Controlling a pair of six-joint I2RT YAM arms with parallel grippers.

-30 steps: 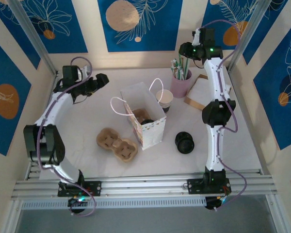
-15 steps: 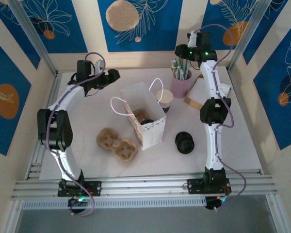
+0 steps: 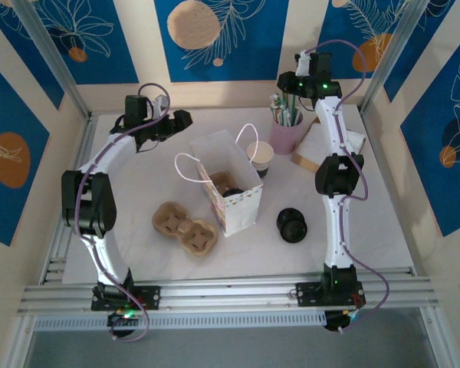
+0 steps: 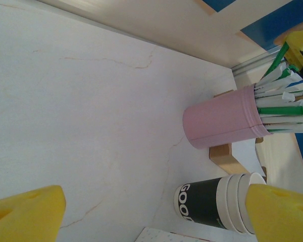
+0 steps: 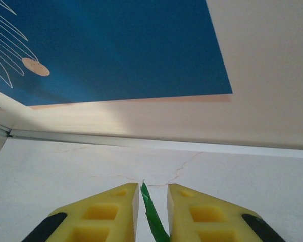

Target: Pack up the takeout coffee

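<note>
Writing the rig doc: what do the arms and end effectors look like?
Both alike: left arm and right arm have white links, black joints, looped purple cables, green lights at the bases. The left end effector and right end effector have yellow wedge-shaped fingers.

Quick tally on the table: one white paper bag (image 3: 241,208), one takeout coffee (image 3: 230,185) down inside it, one cardboard cup carrier (image 3: 185,228), one stack of nested cups (image 3: 261,156), one pink holder (image 3: 285,136) bristling with straws (image 4: 280,101) too many to count, one pile of black lids (image 3: 293,225), and one wooden stand (image 3: 313,146).

Bright, even light; soft shadows
</note>
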